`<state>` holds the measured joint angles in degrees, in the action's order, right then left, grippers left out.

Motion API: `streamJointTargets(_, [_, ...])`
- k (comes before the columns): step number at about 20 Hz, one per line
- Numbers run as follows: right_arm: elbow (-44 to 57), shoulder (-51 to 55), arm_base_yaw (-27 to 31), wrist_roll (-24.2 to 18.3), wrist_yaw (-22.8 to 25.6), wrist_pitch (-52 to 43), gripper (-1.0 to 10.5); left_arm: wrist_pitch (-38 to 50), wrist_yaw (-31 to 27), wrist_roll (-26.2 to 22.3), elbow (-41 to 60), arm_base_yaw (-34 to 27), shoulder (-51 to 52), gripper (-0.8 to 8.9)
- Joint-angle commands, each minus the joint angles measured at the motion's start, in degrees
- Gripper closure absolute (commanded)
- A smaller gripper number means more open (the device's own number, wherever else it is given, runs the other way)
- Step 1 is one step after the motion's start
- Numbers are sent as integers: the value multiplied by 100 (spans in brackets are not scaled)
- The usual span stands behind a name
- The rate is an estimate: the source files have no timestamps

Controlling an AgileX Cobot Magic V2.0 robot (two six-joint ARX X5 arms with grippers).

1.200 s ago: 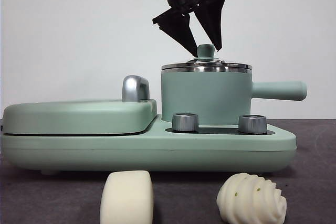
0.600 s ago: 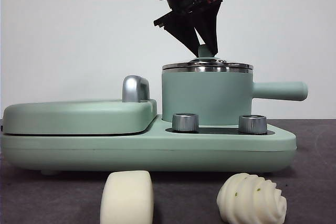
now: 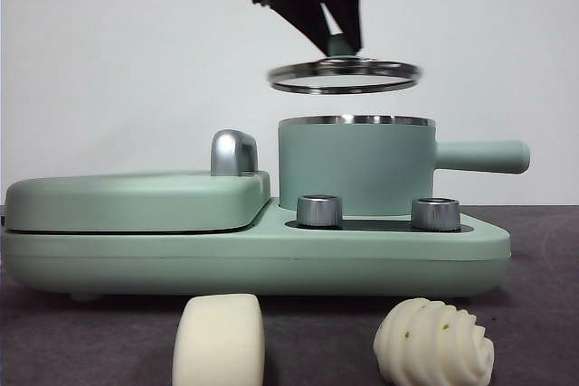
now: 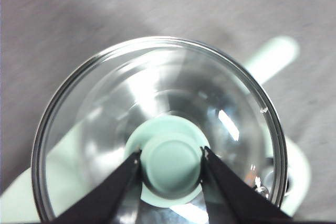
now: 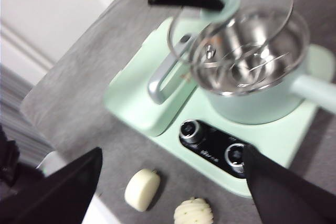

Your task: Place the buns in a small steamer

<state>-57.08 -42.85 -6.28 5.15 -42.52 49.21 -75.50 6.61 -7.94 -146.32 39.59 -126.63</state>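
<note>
Lid (image 3: 345,76) now hangs clear above the small steamer (image 3: 355,165), a plain gap of wall showing between its steel rim and the pot's rim; half a second ago it sat seated on the pot with the jaws closing on the knob. Left gripper (image 4: 170,156) has its jaws clenched on the lid's green knob (image 4: 171,163), one jaw on each side, glass dome hanging level beneath; in the front view it comes in dark from the top edge. Pot stays on the mint green cooker base (image 3: 271,255), long handle (image 3: 482,155) sticking out to the side, mouth open; the right wrist view shows bare steel inside, nothing loaded. Right gripper (image 5: 170,182) waits high over the desk (image 5: 79,82), jaws spread wide and holding nothing. Both buns lie untouched on the desk in front of the base: smooth bun (image 3: 219,341) and spiral bun (image 3: 434,343), well apart from each other. Flat griddle lid (image 3: 136,201) beside the pot is shut. Judgement: opening step is done or nearly so; the lid needs setting aside somewhere off the pot, then either bun can be picked and lowered in. Task itself is barely begun.
</note>
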Motion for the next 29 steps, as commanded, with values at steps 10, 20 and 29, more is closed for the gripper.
streamJointTargets(10, [-496,-2376,-4155,1873,2887,-291,518,-120,-74,177,-236,-1458,673,763])
streamJointTargets(20, [-496,-4752,-5504,2149,3359,-1161,472,-101,-63,245,-236,-2354,671,763])
streamJointTargets(29, [-496,-5578,-5560,2275,3397,-1338,697,-81,-57,245,-236,-2463,671,763])
